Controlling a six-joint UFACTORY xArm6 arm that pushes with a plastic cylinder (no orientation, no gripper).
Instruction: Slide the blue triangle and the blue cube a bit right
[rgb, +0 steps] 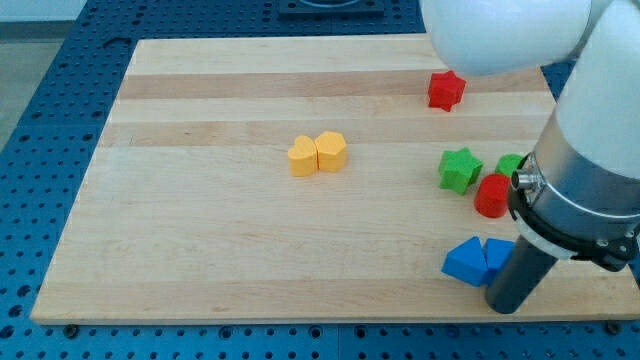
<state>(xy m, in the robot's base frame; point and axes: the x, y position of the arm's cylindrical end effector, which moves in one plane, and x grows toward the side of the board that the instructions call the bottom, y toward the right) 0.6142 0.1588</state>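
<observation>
Tip (507, 308), plain rod, no jaws, holding nothing, sitting just right of touching blue triangle (466, 262) and blue cube (497, 255).

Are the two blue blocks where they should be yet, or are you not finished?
Both blue blocks already sit near the board's right bottom corner: the blue triangle touches the blue cube. My tip is just below the cube. From one picture, I cannot tell whether they have been moved or how much pushing remains.

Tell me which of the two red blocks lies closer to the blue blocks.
The red round block, beside the green star, lies just above the blue blocks. The red star sits far off near the view's top.
</observation>
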